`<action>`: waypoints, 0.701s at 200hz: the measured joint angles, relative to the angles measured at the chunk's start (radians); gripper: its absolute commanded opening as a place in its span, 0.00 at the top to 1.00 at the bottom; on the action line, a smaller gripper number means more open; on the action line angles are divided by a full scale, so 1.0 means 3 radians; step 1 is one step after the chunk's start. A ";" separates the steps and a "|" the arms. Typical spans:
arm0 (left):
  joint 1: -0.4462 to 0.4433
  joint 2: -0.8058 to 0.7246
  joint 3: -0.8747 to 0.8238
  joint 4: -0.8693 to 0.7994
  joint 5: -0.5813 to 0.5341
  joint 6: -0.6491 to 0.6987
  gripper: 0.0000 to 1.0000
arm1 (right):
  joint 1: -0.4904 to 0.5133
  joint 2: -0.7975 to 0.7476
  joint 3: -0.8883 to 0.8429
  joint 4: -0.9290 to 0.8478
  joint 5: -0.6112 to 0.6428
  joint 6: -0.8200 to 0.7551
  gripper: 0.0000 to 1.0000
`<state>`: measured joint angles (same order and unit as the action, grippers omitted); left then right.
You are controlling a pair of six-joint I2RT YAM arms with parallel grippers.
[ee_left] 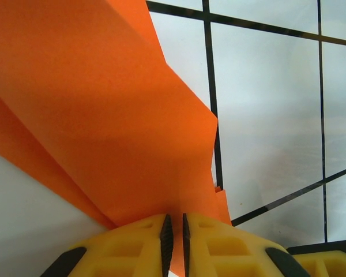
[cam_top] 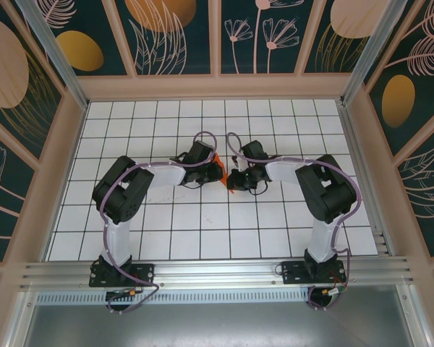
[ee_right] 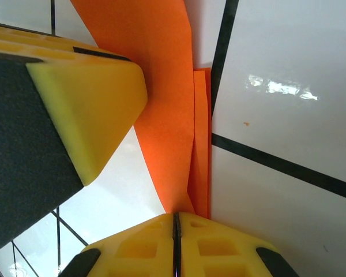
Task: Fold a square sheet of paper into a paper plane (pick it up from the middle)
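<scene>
Mid-fold: the partly folded square sheet of paper (ee_left: pixel 104 115), near the surface (cam_top: pixel 202 231) centre, lies beneath left end effector (ee_left: pixel 174 232) and right end effector (ee_right: pixel 176 231); next, likely a pressed crease.

Lighting was bright and even. Glare flecked the glossy white table (ee_right: pixel 277 86) right of the orange paper (ee_right: pixel 167 86); soft shadow crossed the paper's folds.
</scene>
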<state>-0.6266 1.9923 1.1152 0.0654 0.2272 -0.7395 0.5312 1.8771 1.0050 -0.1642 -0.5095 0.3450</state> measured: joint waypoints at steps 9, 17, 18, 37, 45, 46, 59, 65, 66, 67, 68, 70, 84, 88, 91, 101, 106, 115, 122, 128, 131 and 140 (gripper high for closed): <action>0.0004 0.0000 0.0005 -0.0006 0.0001 0.0010 0.81 | 0.0000 0.0000 0.0000 0.0000 0.0010 -0.0001 0.89; 0.0018 0.0000 0.0013 -0.0011 0.0004 0.0020 0.81 | 0.0000 0.0000 -0.0001 0.0000 0.0014 -0.0003 0.89; 0.0022 0.0000 0.0015 -0.0013 0.0003 0.0022 0.81 | 0.0000 0.0000 -0.0001 0.0000 0.0014 -0.0004 0.89; 0.0116 0.0006 0.0042 -0.0034 -0.0003 0.0047 0.81 | 0.0000 0.0000 -0.0015 0.0018 0.0013 -0.0022 0.89; 0.0177 0.0017 0.0052 -0.0033 0.0000 0.0060 0.81 | 0.0000 0.0000 -0.0017 0.0023 0.0013 -0.0023 0.89; 0.0189 0.0019 0.0055 -0.0034 0.0000 0.0061 0.81 | 0.0000 0.0000 -0.0017 0.0023 0.0013 -0.0024 0.89; 0.0285 0.0039 0.0078 -0.0034 0.0017 0.0079 0.81 | 0.0000 0.0000 -0.0017 0.0023 0.0013 -0.0024 0.89; 0.0318 0.0046 0.0088 -0.0034 0.0017 0.0094 0.81 | 0.0000 0.0000 -0.0017 0.0023 0.0013 -0.0025 0.89; 0.0326 0.0047 0.0092 -0.0034 0.0015 0.0100 0.81 | 0.0000 0.0000 -0.0017 0.0023 0.0013 -0.0025 0.89; 0.0329 0.0047 0.0093 -0.0036 0.0015 0.0102 0.81 | 0.0000 0.0000 -0.0017 0.0023 0.0013 -0.0025 0.89; 0.0336 0.0050 0.0095 -0.0036 0.0014 0.0102 0.81 | 0.0000 0.0000 -0.0017 0.0023 0.0013 -0.0025 0.89; 0.0343 0.0052 0.0098 -0.0036 0.0013 0.0106 0.81 | 0.0000 0.0000 -0.0017 0.0023 0.0013 -0.0027 0.89; 0.0407 0.0078 0.0130 -0.0042 0.0024 0.0137 0.81 | 0.0000 0.0000 -0.0017 0.0023 0.0013 -0.0039 0.89; 0.0420 0.0088 0.0145 -0.0053 0.0034 0.0149 0.81 | 0.0000 0.0001 -0.0017 0.0023 0.0013 -0.0048 0.89; 0.0426 0.0092 0.0155 -0.0060 0.0045 0.0155 0.81 | 0.0000 0.0001 -0.0017 0.0023 0.0013 -0.0050 0.89; 0.0443 0.0113 0.0192 -0.0089 0.0067 0.0186 0.81 | 0.0000 0.0003 -0.0017 0.0025 0.0013 -0.0064 0.89; 0.0448 0.0122 0.0209 -0.0107 0.0078 0.0198 0.81 | 0.0000 0.0003 -0.0017 0.0027 0.0013 -0.0067 0.89; 0.0454 0.0137 0.0238 -0.0136 0.0089 0.0214 0.81 | 0.0000 0.0004 -0.0017 0.0032 0.0013 -0.0075 0.89; 0.0456 0.0148 0.0258 -0.0156 0.0090 0.0226 0.81 | 0.0000 0.0005 -0.0019 0.0038 0.0013 -0.0078 0.90; 0.0459 0.0158 0.0275 -0.0172 0.0090 0.0240 0.81 | 0.0000 0.0005 -0.0020 0.0043 0.0013 -0.0080 0.90; 0.0459 0.0160 0.0281 -0.0178 0.0093 0.0248 0.81 | 0.0000 0.0005 -0.0022 0.0047 0.0013 -0.0083 0.89; 0.0462 0.0172 0.0306 -0.0205 0.0094 0.0264 0.81 | 0.0000 0.0005 -0.0022 0.0052 0.0011 -0.0084 0.89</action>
<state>-0.4881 2.0438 1.2072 0.0040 0.2554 -0.6601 0.5312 1.8786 0.9985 -0.1486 -0.5060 0.3199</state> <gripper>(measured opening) 0.190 0.108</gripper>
